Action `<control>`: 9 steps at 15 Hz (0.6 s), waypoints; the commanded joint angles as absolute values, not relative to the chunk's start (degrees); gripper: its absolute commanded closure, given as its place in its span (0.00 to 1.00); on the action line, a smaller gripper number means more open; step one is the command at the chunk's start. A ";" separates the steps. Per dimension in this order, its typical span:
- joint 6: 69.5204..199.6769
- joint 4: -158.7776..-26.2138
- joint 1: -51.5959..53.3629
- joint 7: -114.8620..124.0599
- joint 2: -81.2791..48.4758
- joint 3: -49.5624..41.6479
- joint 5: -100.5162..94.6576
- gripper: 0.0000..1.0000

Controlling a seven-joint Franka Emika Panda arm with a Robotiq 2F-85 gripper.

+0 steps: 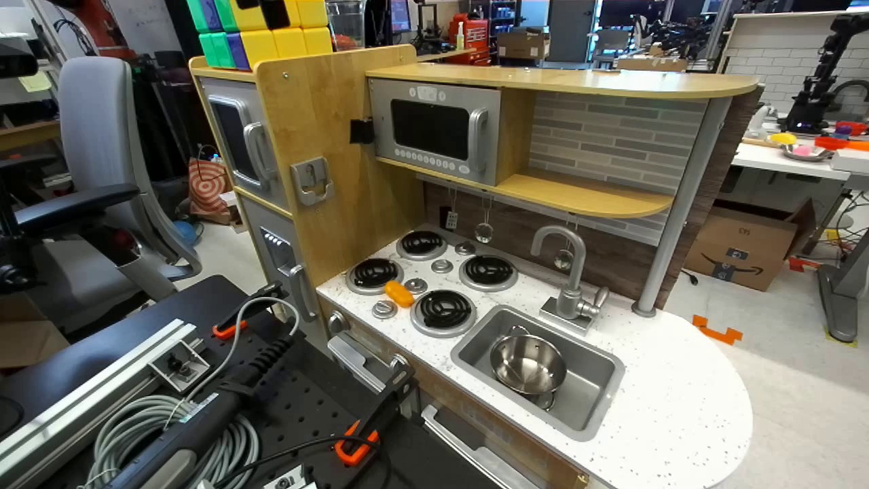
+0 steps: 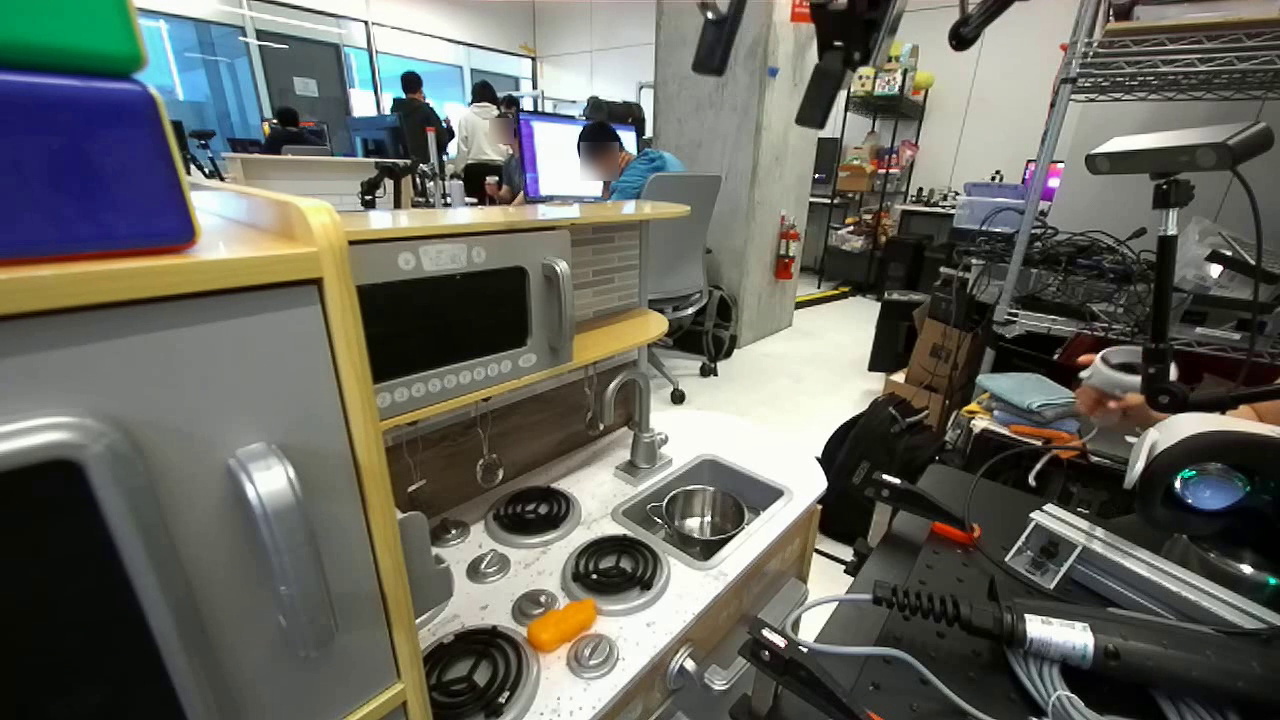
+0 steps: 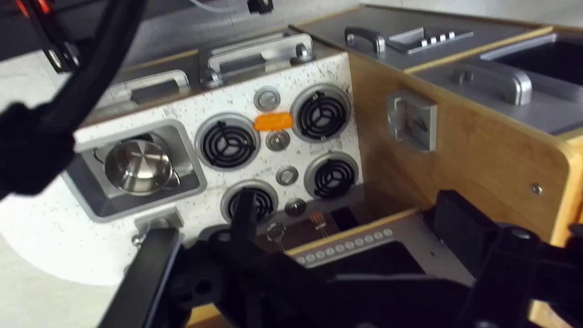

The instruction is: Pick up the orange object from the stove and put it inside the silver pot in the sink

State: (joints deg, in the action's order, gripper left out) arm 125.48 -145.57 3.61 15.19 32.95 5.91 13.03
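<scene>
The orange object lies on the white stove top between two burners and two silver knobs; it also shows in an exterior view and the wrist view. The silver pot stands in the grey sink, seen in both exterior views and in the wrist view. My gripper is open and empty, its fingers wide apart. It is high above the kitchen, well away from the orange object. Its fingers also show at the top of an exterior view.
A grey faucet stands behind the sink. The toy microwave and a wooden shelf overhang the counter's back. A tall wooden cabinet side rises beside the burners. A black table with coiled cable stands in front.
</scene>
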 commanded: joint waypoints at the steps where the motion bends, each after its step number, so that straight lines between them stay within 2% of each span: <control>1: 140.28 -147.08 3.52 15.15 30.50 9.34 11.16 0.00; 6: 161.97 -149.89 -5.04 25.15 17.43 16.21 -1.92 0.00; 9: 164.18 -148.76 -15.99 36.70 9.64 22.00 -15.39 0.00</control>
